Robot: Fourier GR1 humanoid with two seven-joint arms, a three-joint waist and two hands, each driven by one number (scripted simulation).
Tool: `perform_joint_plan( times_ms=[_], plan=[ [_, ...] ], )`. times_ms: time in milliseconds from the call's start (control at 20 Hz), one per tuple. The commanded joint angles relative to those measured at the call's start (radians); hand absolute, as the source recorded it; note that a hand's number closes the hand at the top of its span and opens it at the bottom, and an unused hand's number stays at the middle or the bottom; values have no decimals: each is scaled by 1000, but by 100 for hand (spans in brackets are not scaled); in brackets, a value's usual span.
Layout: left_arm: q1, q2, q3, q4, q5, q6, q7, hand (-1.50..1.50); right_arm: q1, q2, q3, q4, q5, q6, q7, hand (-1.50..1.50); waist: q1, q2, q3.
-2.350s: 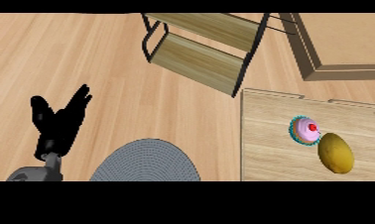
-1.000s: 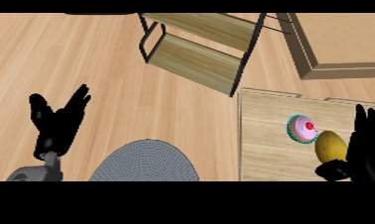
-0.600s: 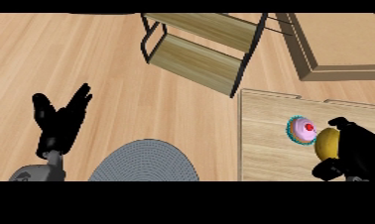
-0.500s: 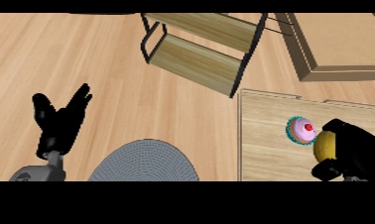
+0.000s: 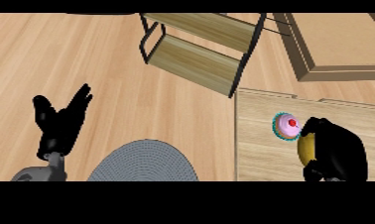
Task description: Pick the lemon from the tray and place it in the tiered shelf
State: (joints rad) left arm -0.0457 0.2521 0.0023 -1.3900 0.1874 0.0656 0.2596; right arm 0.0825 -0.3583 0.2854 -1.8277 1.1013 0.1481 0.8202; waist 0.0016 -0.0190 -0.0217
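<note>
Head view: right hand point(image 5: 338, 151) curls round the yellow lemon point(image 5: 302, 148) on the wooden tray point(image 5: 260, 134); left hand point(image 5: 62, 124) spread.

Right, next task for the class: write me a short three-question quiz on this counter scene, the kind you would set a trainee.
1. True or false: the right hand is curled round the lemon.
2. What lies next to the lemon on the tray? A) a cupcake B) a spoon C) a mug
3. Where does the left hand show, and are its fingers open or curled?

Key
1. True; only a strip of yellow shows beside the fingers.
2. A, the cupcake, pink with a red top.
3. At the view's lower left, open, fingers up, holding nothing.
</note>
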Motion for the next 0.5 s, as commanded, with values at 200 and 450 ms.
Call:
perform_joint_plan(
  times_ms=[200,450],
  plan=[
    [-42,-36,-49,18,4,-29,26,0,-202,349,267,35,-99,-37,174,150,117,46,24],
    [-70,-36,-58,42,-13,-28,38,0,-444,355,362,40,-64,-195,344,150,114,32,19]
  ],
)
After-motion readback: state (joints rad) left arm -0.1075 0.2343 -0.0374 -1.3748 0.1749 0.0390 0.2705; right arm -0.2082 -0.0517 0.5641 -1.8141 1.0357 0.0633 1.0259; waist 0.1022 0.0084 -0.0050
